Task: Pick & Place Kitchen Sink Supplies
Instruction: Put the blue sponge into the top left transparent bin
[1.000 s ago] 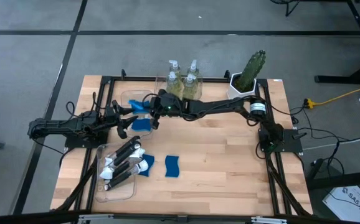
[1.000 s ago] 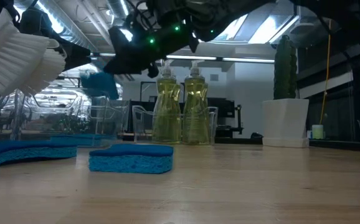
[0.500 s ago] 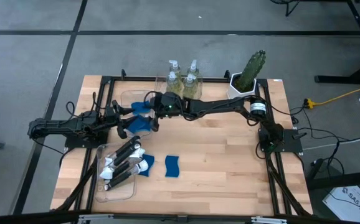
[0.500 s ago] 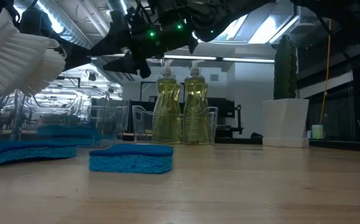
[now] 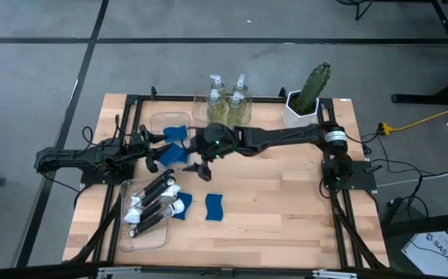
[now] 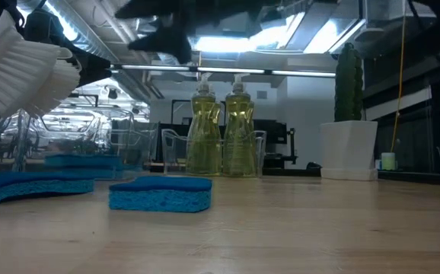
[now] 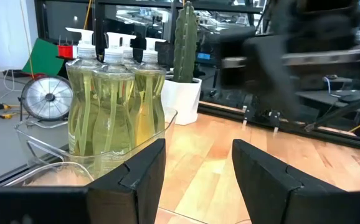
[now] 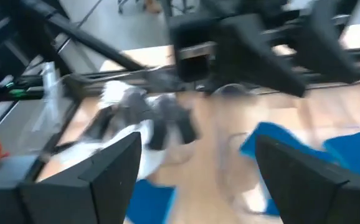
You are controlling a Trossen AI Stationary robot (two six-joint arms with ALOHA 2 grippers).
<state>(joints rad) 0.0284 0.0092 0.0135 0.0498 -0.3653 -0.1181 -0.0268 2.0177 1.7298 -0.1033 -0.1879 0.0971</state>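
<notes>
Right gripper [image 5: 203,169] fingers spread wide and empty above the desk [image 5: 286,194], blue sponges [image 5: 176,145] just beside in the clear bin [image 5: 156,124], motion-blurred.

Bare table [image 5: 286,194] right of sponge [image 5: 214,206].

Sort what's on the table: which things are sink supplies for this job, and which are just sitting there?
Job: soap bottles; sponges, two in the bin, two loose on the table; brushes.
Not job: cactus in its pot; bins.
</notes>
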